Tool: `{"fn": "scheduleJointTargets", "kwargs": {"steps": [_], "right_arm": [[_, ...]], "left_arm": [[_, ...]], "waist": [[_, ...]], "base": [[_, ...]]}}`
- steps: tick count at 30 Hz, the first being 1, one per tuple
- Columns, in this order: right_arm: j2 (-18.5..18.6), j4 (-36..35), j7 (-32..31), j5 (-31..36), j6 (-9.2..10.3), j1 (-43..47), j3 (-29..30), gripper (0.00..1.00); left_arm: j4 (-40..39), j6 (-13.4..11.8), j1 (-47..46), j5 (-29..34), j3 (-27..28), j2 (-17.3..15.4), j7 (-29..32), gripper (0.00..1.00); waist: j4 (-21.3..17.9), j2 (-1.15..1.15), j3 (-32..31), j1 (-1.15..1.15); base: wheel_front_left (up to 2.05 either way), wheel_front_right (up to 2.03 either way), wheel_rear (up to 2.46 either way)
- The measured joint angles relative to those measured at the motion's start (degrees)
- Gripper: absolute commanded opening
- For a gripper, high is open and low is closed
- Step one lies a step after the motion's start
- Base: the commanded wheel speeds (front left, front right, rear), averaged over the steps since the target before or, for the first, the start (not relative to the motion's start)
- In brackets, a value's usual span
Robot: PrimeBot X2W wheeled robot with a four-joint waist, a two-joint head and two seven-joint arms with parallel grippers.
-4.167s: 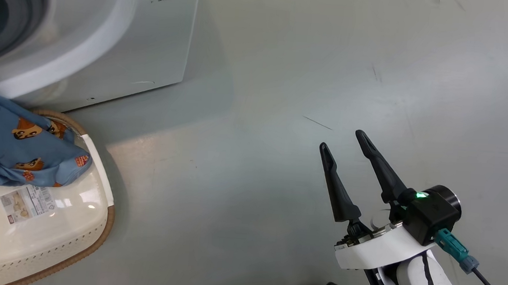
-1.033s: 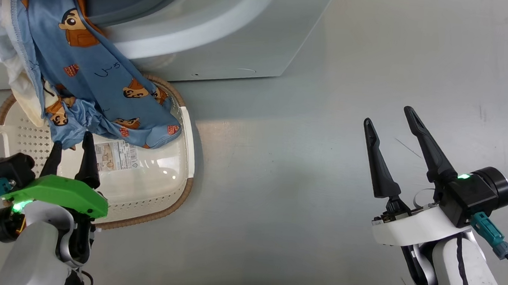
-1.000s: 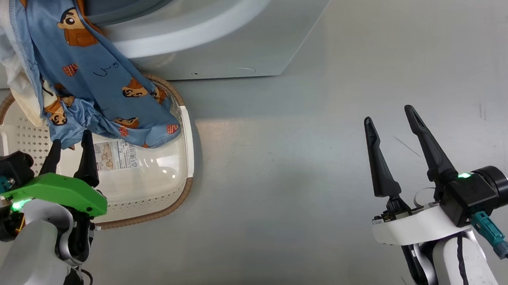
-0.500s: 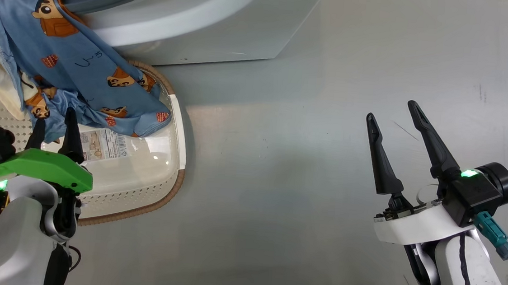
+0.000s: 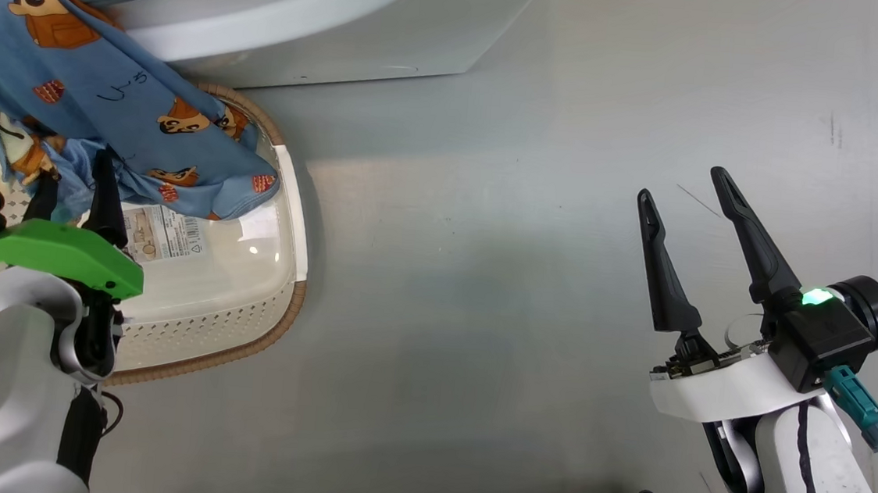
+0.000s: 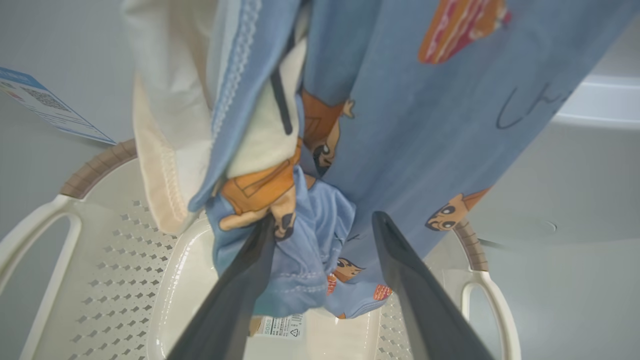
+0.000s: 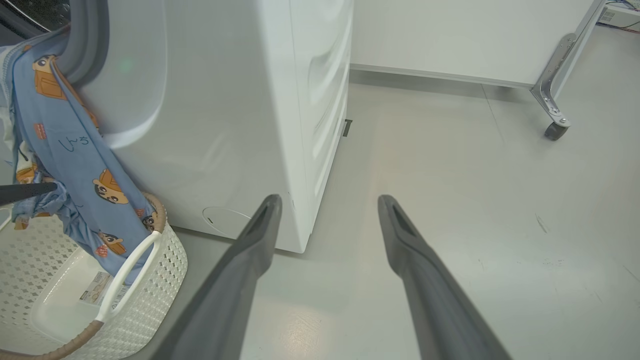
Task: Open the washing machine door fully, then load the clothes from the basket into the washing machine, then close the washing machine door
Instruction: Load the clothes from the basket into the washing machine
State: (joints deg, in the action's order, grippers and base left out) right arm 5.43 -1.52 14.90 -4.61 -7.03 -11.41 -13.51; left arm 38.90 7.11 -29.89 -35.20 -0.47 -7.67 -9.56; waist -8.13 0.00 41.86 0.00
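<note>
A: Since the clothes [image 5: 105,103] are limp, where do I take hold?

B: You'll find them light and soft, I'd judge, and they will sag and trail, so pinch where the folds bunch thick, not a single edge. They hang from the washer [image 5: 346,28] mouth, over its gasket [image 7: 87,45], down into the basket [image 5: 245,317]. The bunched end sits low inside it.

A: And my grippers?

B: Your left gripper [image 6: 324,218] has its fingers spread and empty, with that bunch between them. I can't tell whether a tip touches cloth. Your right gripper [image 5: 680,183] is spread too, holding nothing, over bare floor [image 5: 483,281] well apart from the basket.

A: Anything to read?

B: The sticker [image 5: 162,231] on the basket floor has a barcode, and the blue sticker [image 6: 45,107] has print, both too small to read. The cloth carries cartoon prints and a black scribble I can't make out.
</note>
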Motion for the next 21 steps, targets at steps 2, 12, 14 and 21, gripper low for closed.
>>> {"fn": "scheduleJointTargets", "kwargs": {"steps": [2,12,14,21], "right_arm": [[-0.01,-0.15,0.0,0.2,0.0,-0.08,-0.13,1.0],[0.05,-0.82,0.0,0.64,0.0,-0.31,0.01,1.0],[0.05,-0.89,0.0,0.71,0.0,-0.31,0.05,1.0],[0.14,-1.48,0.0,1.07,0.0,-0.31,0.51,1.0]], "left_arm": [[0.14,0.0,-0.81,-0.3,-0.6,-0.3,0.0,1.0],[0.96,0.01,-4.71,-2.25,-4.36,-1.08,0.42,1.0],[1.37,0.01,-5.45,-2.26,-5.21,-2.02,0.33,1.0],[2.58,0.01,-7.72,-2.92,-5.53,-2.61,-1.37,1.0]], "waist": [[-0.13,0.0,0.42,0.0],[-1.04,0.0,2.63,0.0],[-1.27,0.0,3.11,0.0],[-1.29,0.0,3.63,0.0]], "base": [[0.0,0.0,0.0],[0.0,0.0,0.0],[0.0,0.0,0.0],[0.0,0.0,0.0]]}}
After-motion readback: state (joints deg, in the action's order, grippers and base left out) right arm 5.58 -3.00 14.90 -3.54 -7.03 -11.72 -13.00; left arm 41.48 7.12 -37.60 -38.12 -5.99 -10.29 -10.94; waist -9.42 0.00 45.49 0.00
